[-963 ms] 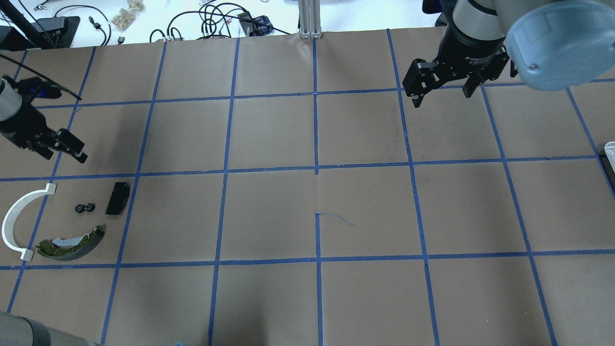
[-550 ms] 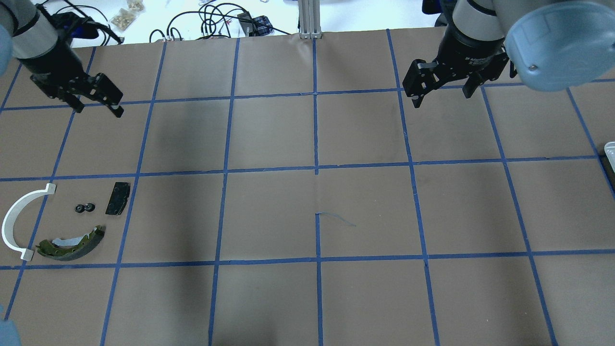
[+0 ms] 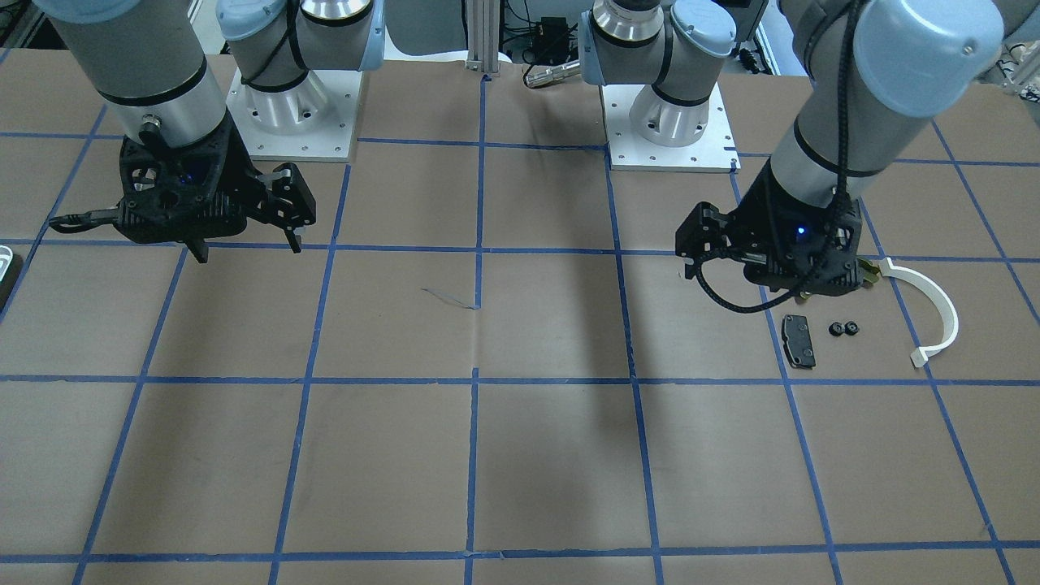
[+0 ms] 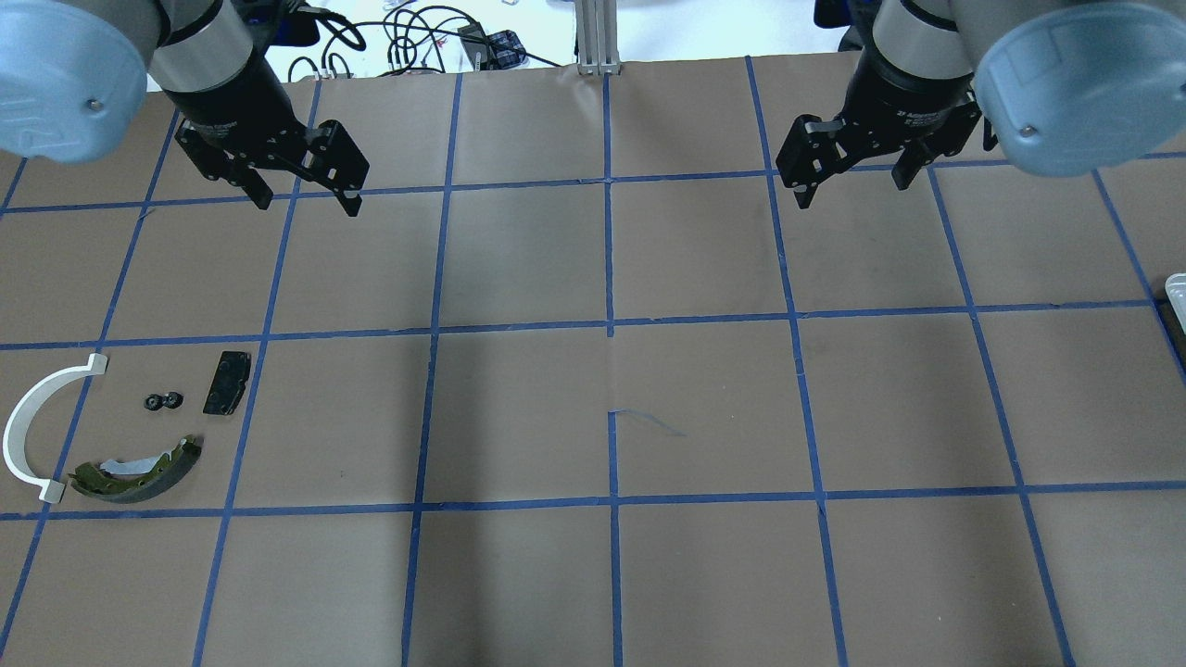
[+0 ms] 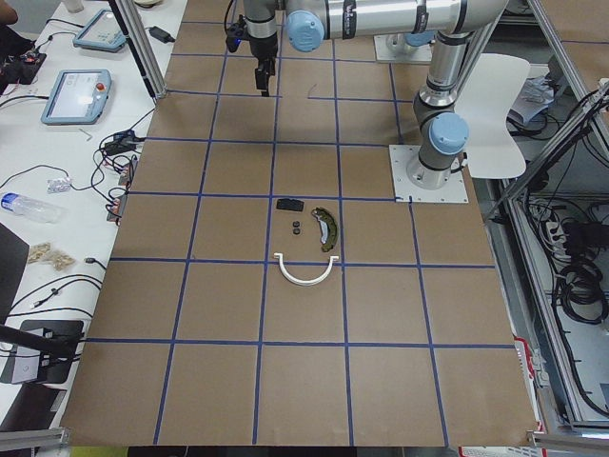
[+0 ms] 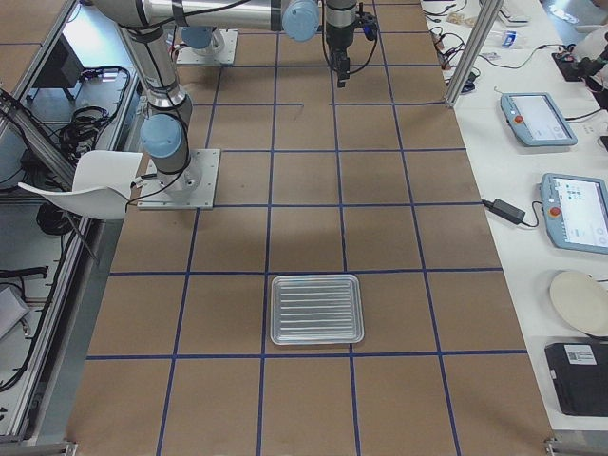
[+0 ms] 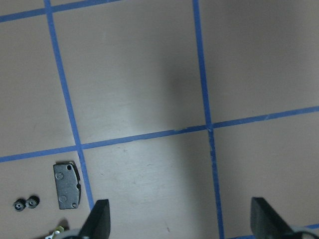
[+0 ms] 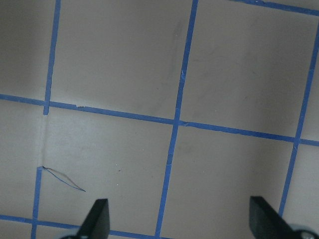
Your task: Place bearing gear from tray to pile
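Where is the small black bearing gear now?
Overhead view, left side: the bearing gear lies between the white strip and the black pad, beyond the brake shoe.

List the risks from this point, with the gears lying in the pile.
1. The gears are small, round and loose between the pad and the strip; a nudge might roll them away.
2. The left gripper hangs open on their side of the table; a low move across could scatter them.
3. The tray looks empty, so another pick there would likely close on nothing.
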Available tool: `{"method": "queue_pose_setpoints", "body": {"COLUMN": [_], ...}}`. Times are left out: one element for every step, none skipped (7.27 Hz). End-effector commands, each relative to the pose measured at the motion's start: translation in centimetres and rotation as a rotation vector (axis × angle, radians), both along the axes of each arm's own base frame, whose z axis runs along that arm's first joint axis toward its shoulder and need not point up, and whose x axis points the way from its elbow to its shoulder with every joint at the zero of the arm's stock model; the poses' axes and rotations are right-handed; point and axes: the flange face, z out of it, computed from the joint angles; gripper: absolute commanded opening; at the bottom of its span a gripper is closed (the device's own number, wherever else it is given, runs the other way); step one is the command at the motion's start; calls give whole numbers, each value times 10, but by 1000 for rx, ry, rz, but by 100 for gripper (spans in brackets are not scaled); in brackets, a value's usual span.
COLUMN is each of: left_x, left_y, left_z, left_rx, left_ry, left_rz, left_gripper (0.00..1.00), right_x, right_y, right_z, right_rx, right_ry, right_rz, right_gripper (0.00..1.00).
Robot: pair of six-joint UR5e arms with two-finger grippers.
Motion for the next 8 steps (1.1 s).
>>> {"method": "queue_pose_setpoints", "body": {"left_x": [-14, -14, -12, -10, -10, -9, -9, -9], "left_y": [27, 38, 50, 63, 68, 70, 70, 70], "left_z": [23, 25, 15, 4, 1, 2, 2, 4], "left_rx": [-1, 13, 36, 54, 53, 50, 50, 45], "left_ry": [47, 41, 28, 5, 1, 0, -2, -1], "left_rz": [-3, -16, -17, -18, -18, -17, -17, -17], "left_gripper": [100, 100, 100, 100, 100, 100, 100, 100], "right_x": [0, 0, -2, -2, -2, -2, -2, -3], "right_y": [0, 0, 0, 0, 0, -1, 0, -1], "right_z": [0, 0, 0, 0, 0, -1, 0, 0], "right_rx": [1, 1, 1, 2, 2, 4, 2, -1], "right_ry": [0, 2, 3, 0, 0, 2, 2, 2], "right_rz": [0, 0, -2, -3, -3, -3, -2, -3], "right_gripper": [100, 100, 100, 100, 100, 100, 100, 100]}}
